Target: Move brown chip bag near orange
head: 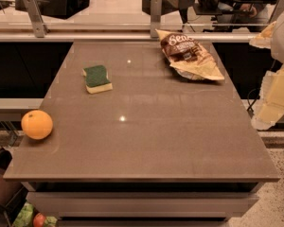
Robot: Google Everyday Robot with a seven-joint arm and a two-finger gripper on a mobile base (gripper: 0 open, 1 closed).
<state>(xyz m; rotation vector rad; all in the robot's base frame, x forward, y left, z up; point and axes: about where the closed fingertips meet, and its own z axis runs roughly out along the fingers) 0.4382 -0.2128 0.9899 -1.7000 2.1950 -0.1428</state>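
Note:
The brown chip bag (188, 54) lies crinkled at the far right of the brown table (146, 141), its dark centre with white lettering facing up and its tan end pointing toward the right edge. The orange (37, 124) sits at the table's left edge, near the front. My gripper (270, 109) hangs at the right side of the view, beyond the table's right edge, below and to the right of the bag. It touches nothing.
A green-and-yellow sponge (97, 78) lies left of centre, between bag and orange. A metal rail with posts (155, 12) runs along the back edge. A dark bin (1, 167) and a small reddish fruit among green things (39, 219) are on the floor at the front left.

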